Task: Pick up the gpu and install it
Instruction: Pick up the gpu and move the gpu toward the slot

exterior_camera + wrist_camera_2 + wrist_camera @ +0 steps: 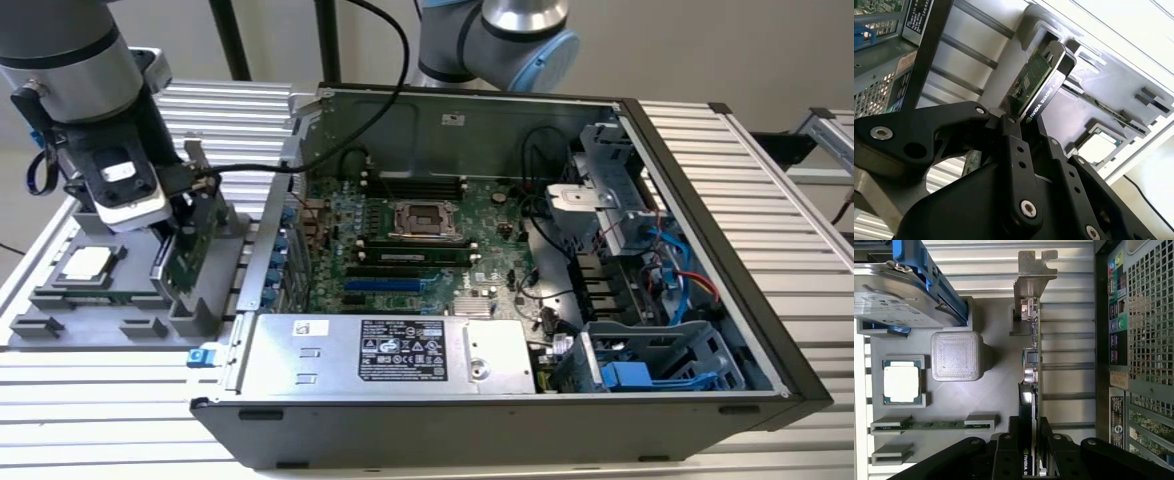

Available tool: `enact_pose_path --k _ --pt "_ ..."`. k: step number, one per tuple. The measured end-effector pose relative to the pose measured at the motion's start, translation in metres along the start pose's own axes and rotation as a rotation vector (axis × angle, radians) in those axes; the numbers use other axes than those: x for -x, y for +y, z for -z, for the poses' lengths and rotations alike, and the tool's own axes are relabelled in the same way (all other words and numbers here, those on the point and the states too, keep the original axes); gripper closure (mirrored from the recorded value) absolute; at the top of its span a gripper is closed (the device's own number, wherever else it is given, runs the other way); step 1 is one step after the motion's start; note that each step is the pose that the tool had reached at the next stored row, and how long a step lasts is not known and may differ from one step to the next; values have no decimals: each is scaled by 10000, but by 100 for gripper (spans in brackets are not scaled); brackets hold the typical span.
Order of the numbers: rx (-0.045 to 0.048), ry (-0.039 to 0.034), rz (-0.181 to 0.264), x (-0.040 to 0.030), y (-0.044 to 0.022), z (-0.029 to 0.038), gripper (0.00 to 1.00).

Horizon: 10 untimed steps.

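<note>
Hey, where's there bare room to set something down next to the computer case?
Bare ribbed table on the camera side of the gray tray, and along the case's far side on the exterior view's right. Crowded: the tray, where the gripper holds the gpu.

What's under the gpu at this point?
The gray parts tray; the gpu stands on edge in its slot. The gripper covers the card's near end.

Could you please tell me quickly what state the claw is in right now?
Claw: closed on the gpu, which stands upright in the gray holder.
</note>
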<state>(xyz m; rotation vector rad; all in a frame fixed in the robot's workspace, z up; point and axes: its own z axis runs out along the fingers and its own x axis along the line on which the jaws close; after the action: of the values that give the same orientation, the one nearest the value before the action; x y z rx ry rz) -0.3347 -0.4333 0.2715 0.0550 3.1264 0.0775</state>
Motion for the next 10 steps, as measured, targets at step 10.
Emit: enact_pose_path --k 10 --pt "1 -1 1 1 3 64 100"
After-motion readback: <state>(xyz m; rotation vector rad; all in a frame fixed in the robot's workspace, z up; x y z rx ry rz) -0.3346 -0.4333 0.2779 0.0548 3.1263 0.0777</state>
